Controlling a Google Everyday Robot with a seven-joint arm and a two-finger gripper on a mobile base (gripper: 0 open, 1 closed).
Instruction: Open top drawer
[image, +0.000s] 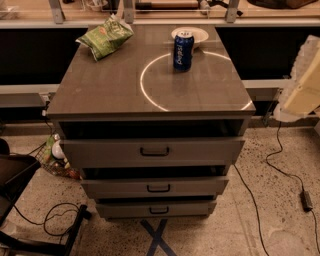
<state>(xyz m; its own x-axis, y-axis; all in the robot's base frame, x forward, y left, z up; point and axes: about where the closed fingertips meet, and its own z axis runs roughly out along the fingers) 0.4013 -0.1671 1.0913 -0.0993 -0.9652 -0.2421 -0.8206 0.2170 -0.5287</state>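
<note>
Fig.: top drawer (100, 152) ajar, handle (154, 151) facing me. My gripper (304, 87) sits far right, prob. approach clearance; grip state can't tell.

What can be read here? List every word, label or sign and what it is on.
"X": blue tape cross on the floor.
Blue drink can: white lettering, too blurred to read.
Green crinkled snack bag: print too blurred.
Grey top drawer: none.
Cream gripper, right edge: none.
</note>
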